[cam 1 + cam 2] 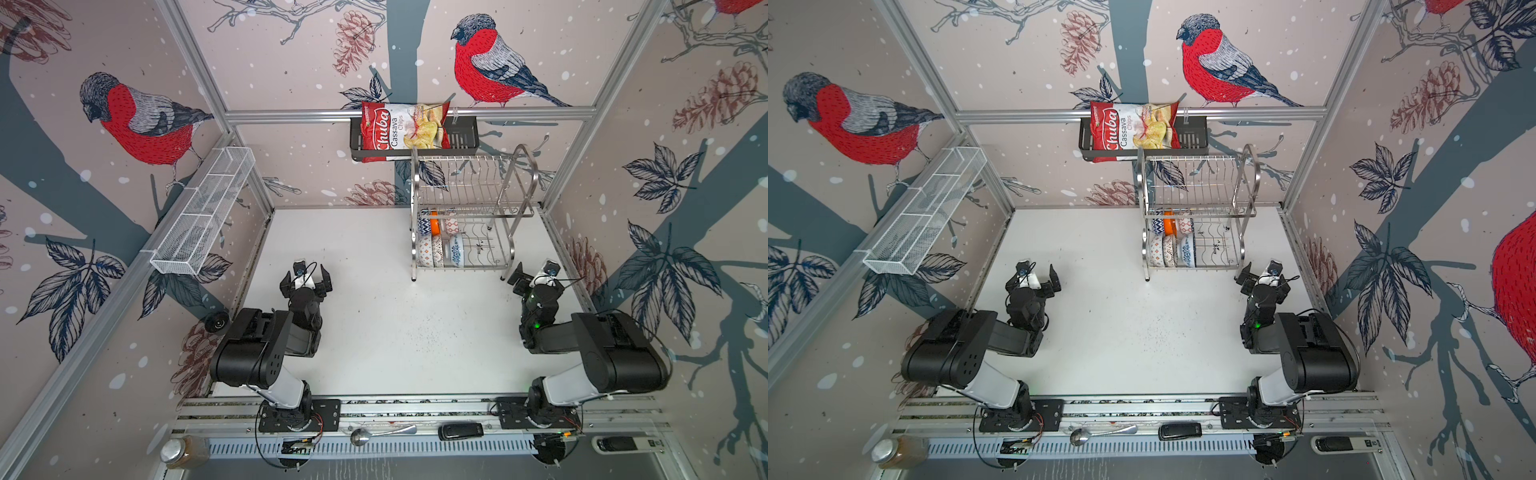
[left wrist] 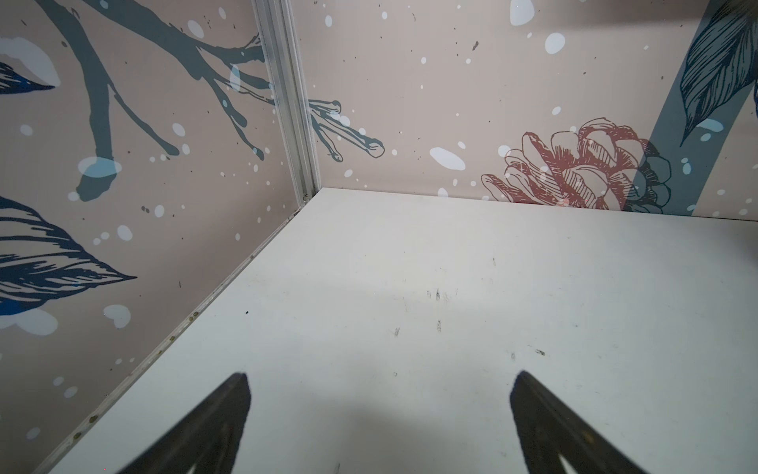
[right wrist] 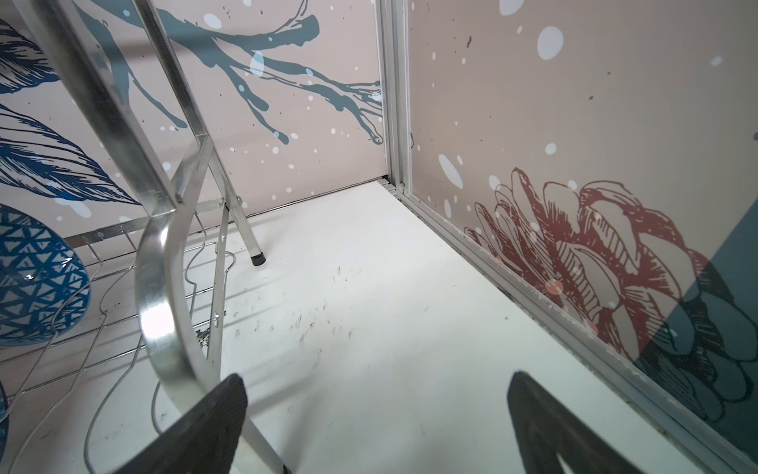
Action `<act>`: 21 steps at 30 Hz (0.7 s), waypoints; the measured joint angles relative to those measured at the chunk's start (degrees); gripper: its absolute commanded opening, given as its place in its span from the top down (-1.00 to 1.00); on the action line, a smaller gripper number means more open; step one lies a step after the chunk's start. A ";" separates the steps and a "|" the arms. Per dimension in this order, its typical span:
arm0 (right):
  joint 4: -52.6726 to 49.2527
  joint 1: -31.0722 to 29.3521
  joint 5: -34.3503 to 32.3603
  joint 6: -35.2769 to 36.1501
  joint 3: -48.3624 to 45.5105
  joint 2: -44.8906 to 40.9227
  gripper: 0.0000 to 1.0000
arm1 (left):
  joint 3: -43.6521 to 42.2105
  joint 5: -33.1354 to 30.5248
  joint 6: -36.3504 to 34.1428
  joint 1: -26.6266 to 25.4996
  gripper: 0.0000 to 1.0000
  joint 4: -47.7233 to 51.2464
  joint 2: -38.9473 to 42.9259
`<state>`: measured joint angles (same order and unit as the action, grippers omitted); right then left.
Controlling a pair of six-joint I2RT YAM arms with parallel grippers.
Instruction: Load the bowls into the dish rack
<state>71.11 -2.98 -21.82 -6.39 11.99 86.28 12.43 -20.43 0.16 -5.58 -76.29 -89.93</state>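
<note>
The dish rack [image 1: 513,195] [image 1: 1246,183] stands at the back right of the white table in both top views. Several bowls [image 1: 440,249] [image 1: 1173,249] stand on edge in the left part of its lower shelf; an orange one [image 1: 434,225] is among them. Its upper shelf holds nothing. In the right wrist view the blue triangle-patterned bowl [image 3: 37,279] shows behind the rack's curved side frame [image 3: 160,262]. My left gripper [image 1: 306,277] [image 2: 381,377] is open over bare table, front left of the rack. My right gripper [image 1: 536,277] [image 3: 375,379] is open beside the rack's right front leg, holding nothing.
A black slatted basket [image 1: 461,137] with a chips bag [image 1: 399,129] hangs on the back wall above the rack. A white mesh basket [image 1: 203,212] hangs on the left wall. A spoon [image 1: 374,434], a jar [image 1: 183,451] and a black device [image 1: 459,430] lie on the front rail.
</note>
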 measured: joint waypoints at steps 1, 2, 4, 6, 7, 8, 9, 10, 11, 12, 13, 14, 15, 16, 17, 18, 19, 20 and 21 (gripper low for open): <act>-0.02 0.00 0.07 -0.02 0.00 0.00 -0.99 | -0.24 -0.81 -0.02 -0.44 -0.97 -0.48 -0.13; -0.04 0.00 0.09 -0.02 0.00 0.00 -0.99 | -0.48 -1.27 -0.07 -0.81 -0.98 -0.94 -0.26; -0.04 0.00 0.33 -0.02 0.00 0.00 -0.99 | -0.68 -2.12 -0.17 -1.31 -0.97 -1.03 -0.33; -0.04 0.00 0.50 -0.02 0.00 0.00 -0.99 | -0.74 -2.51 -0.17 -1.31 -0.98 -1.18 -0.37; -0.04 0.00 0.61 -0.02 0.00 0.00 -0.99 | -0.74 -2.75 -0.17 -1.31 -0.98 -1.22 -0.39; -0.04 0.00 0.70 -0.02 0.00 0.00 -0.99 | -0.74 -2.89 -0.20 -1.33 -0.97 -1.27 -0.39; -0.04 0.00 0.70 -0.02 0.00 0.00 -0.99 | -0.74 -3.19 -0.20 -1.38 -0.98 -1.42 -0.39; -0.04 0.00 0.70 -0.02 0.00 0.00 -0.99 | -0.74 -3.45 -0.20 -1.38 -0.97 -1.44 -0.39; -0.04 0.00 0.70 -0.02 0.00 0.00 -0.99 | -0.74 -3.61 -0.20 -1.40 -0.97 -1.44 -0.39; -0.04 0.00 0.70 -0.02 0.00 0.00 -0.99 | -0.74 -3.63 -0.22 -1.40 -0.98 -1.44 -0.39; -0.07 0.00 0.70 -0.02 0.00 0.00 -0.99 | -0.74 -3.63 -0.22 -1.42 -0.97 -1.44 -0.39; -0.07 0.00 0.72 -0.02 0.00 0.00 -0.99 | -0.74 -3.65 -0.22 -1.42 -0.98 -1.44 -0.39; -0.07 0.00 0.74 -0.02 0.00 0.00 -0.99 | -0.74 -3.74 -0.22 -1.42 -0.97 -1.44 -0.39; -0.07 -0.02 0.83 -0.02 0.00 0.00 -0.99 | -0.74 -3.76 -0.24 -1.42 -0.97 -1.44 -0.39; -0.15 -0.02 0.87 -0.02 0.07 0.00 -0.99 | -0.74 -3.76 -0.24 -1.42 -0.98 -1.44 -0.39; -0.37 -0.13 0.87 0.00 0.22 0.02 -0.99 | -0.76 -3.76 -0.24 -1.42 -0.97 -1.44 -0.39; -0.50 -0.20 0.87 0.00 0.39 0.04 -0.99 | -0.76 -3.76 -0.28 -1.42 -0.97 -1.44 -0.39; -0.50 -0.26 0.85 0.00 0.44 0.07 -0.99 | -0.76 -3.76 -0.44 -1.42 -0.98 -1.44 -0.39; -0.55 -0.28 0.87 0.00 0.46 0.09 -0.99 | -0.76 -3.76 -0.44 -1.42 -0.97 -1.44 -0.39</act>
<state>70.57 -3.27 -20.95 -6.39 12.45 86.37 11.66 -24.18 -0.27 -7.01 -77.73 -90.32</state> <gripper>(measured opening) 0.994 0.987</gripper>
